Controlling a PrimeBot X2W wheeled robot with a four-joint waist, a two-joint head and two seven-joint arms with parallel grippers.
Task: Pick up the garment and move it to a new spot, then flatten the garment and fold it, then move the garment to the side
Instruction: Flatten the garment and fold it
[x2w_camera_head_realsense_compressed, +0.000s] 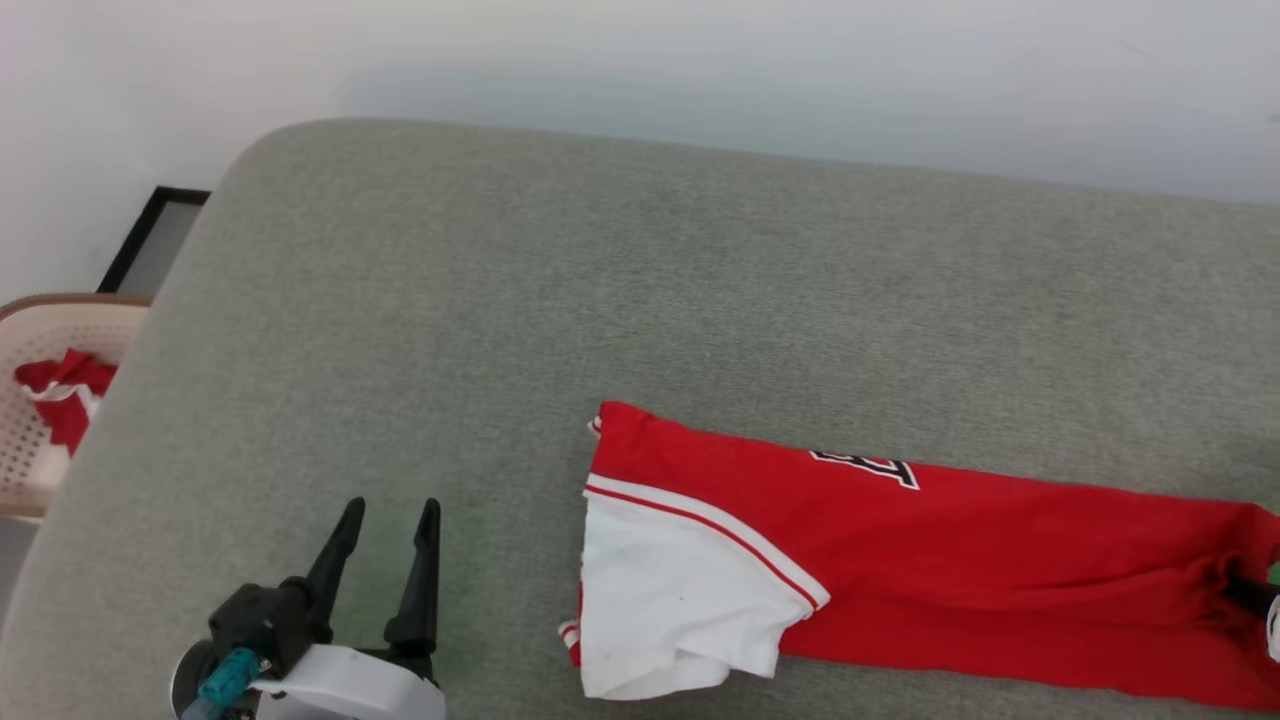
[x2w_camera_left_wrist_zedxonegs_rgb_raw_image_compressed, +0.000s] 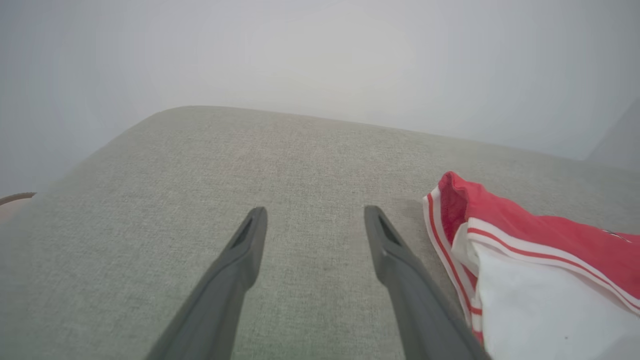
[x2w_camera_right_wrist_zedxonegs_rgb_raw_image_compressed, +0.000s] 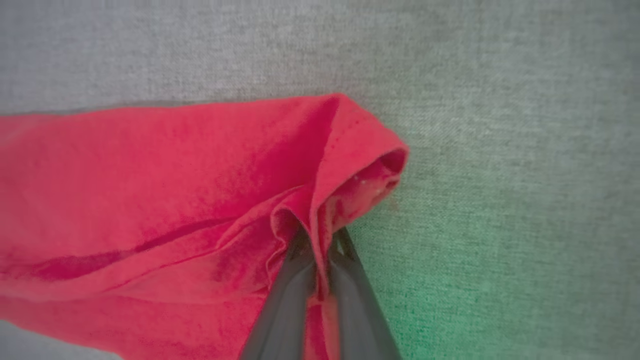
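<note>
Number: black print (x2w_camera_head_realsense_compressed: 866, 468) on the garment (x2w_camera_head_realsense_compressed: 900, 570) is showing only partly; I cannot read it.
My left end effector (x2w_camera_head_realsense_compressed: 391, 508): hanging wide apart, empty.
My right end effector (x2w_camera_right_wrist_zedxonegs_rgb_raw_image_compressed: 320, 239): pinching the garment's red edge.

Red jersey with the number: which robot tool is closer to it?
Right. The right tool is shut on the jersey's red end, pinching the cloth. The left tool is open over the grey cushion beside the jersey's white end, not touching it.
</note>
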